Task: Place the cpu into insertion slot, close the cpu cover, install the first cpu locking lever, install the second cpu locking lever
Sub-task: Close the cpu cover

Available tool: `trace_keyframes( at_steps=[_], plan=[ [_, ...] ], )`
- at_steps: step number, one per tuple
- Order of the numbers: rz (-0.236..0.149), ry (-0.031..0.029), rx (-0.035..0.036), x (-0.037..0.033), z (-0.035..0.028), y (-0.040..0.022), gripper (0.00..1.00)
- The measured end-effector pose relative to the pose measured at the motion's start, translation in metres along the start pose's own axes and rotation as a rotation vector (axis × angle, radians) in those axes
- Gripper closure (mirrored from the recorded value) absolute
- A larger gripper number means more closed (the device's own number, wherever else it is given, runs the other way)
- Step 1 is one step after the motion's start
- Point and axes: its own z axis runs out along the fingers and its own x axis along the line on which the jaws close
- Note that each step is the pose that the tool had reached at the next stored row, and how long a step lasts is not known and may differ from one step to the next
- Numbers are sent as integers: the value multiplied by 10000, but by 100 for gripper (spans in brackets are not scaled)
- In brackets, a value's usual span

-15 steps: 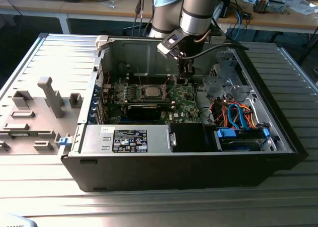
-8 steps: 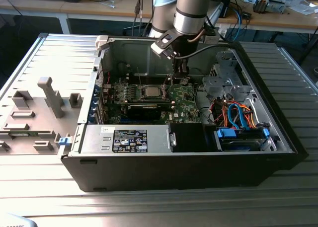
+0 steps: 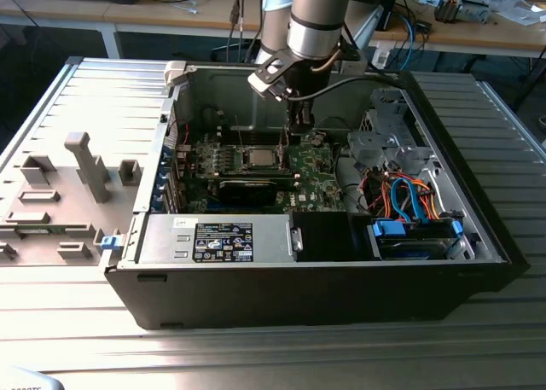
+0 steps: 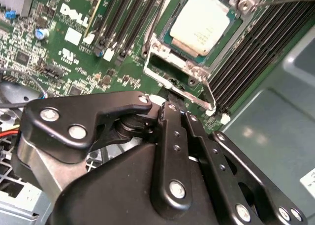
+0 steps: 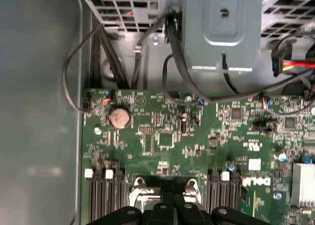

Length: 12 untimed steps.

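I have the gripper [image 3: 299, 127] down inside the open computer case [image 3: 478, 228]. In the exterior view it sits at about two o'clock from the insertion slot [image 3: 258, 158], just beside it above the green motherboard [image 3: 320, 164]. In the first wrist view its fingers [image 5: 165, 209] lie side by side, pressed together with no gap, and I see nothing pinched between them.

The cpu [image 4: 202, 23] already lies in the insertion slot [image 4: 172, 43], silver face up. Its face carries faint print that I can't read. The cpu cover [image 4: 248, 3] is a silver frame, swung open beside that face. In the exterior view one thin locking lever stands up from the socket at roughly eleven o'clock, and the open cpu cover at one o'clock. In the second wrist view the gripper [image 4: 170, 106] hovers close to the socket's wire hinge [image 4: 209, 94].

As for writing, there is white lettering on the board beside the black memory slots [image 4: 123, 23]. A label covered in small print sits on the power supply box [image 3: 217, 239], at six o'clock from the socket. A coin cell [image 5: 119, 117] sits on the board near the case wall.
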Motion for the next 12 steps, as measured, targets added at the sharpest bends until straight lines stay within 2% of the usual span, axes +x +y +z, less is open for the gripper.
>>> trace_keyframes(
  at_steps=[5,7,12],
  plan=[
    [1,0,1,5,4,-105,89],
    [1,1,1,12,71,-250,89],
    [0,0,1,14,98,-295,89]
  ],
)
